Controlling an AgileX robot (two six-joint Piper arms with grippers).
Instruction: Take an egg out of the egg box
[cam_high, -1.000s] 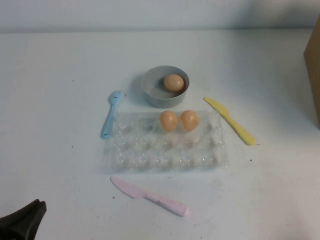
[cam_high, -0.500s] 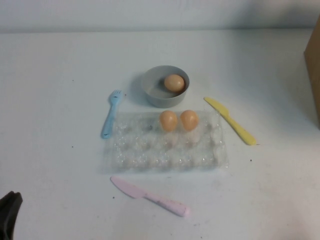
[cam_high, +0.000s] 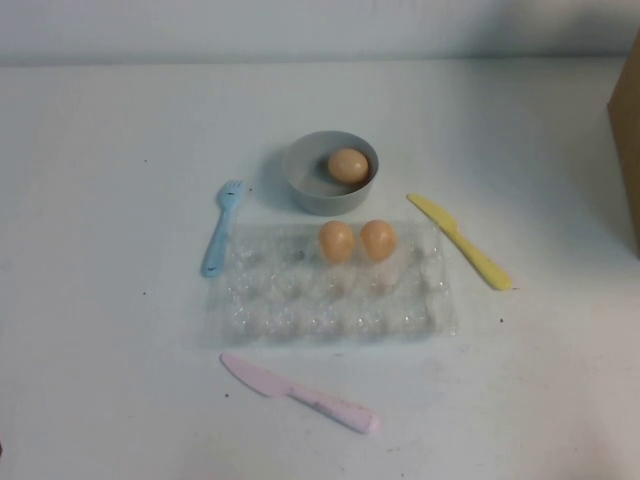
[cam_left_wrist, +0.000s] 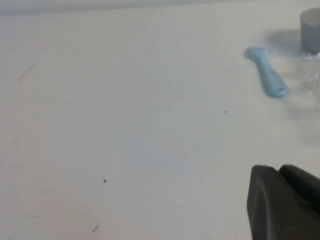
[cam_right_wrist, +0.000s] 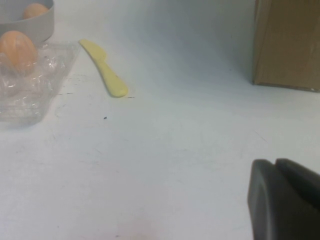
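The clear plastic egg box (cam_high: 330, 310) lies mid-table. Two orange-tan eggs (cam_high: 337, 241) (cam_high: 378, 239) sit side by side in its far row. A third egg (cam_high: 348, 165) rests in the grey bowl (cam_high: 300, 185) just behind the box. Neither arm shows in the high view. My left gripper (cam_left_wrist: 280, 169) is shut and empty, low over bare table well left of the box. My right gripper (cam_right_wrist: 275, 162) is shut and empty too, off to the box's right; from there an egg (cam_right_wrist: 17, 47) shows in the egg box (cam_right_wrist: 30, 95).
A blue fork (cam_high: 221, 228) lies left of the box, a yellow knife (cam_high: 460, 240) to its right and a pink knife (cam_high: 300, 393) in front. A brown cardboard box (cam_high: 628, 130) stands at the right edge.
The dark left gripper at the lower left corner of the high view has drawn back out of the frame. Eggs, box and utensils have not moved.
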